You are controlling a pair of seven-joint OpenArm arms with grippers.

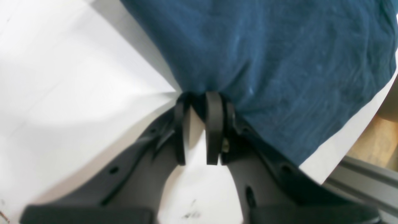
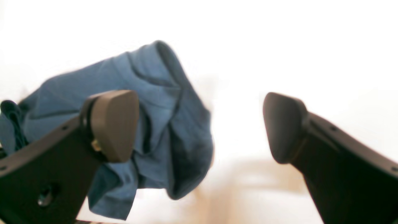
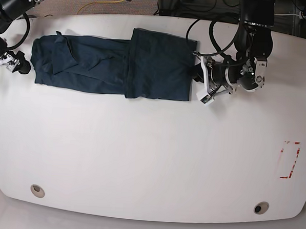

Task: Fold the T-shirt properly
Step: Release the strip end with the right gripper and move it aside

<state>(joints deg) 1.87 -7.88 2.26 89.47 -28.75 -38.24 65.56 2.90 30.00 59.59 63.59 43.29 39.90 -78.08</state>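
The T-shirt (image 3: pixel 112 66) is laid flat on the far half of the white bench (image 3: pixel 151 155), stretched into a long band. One end of the band is doubled over the rest, and this folded panel forms a squarer block. The other end, where the sleeves are tucked inward, is left in wrinkled, overlapping layers.

The left claw (image 1: pixel 199 98) is positioned at the outer edge of the T-shirt's folded panel. Its two fingers are pressed almost together on the fabric edge, and a small bunch of cloth is pinched between them. The grip is judged to be kept so that the folded layer can be pulled or carried further across the T-shirt.

The right claw (image 2: pixel 202 124) is held at the opposite, sleeve end of the T-shirt. Its fingers are spread wide, and nothing is held between them. The cloth is seen behind one finger only. This stance is judged to suit a release or a fresh approach to that end.
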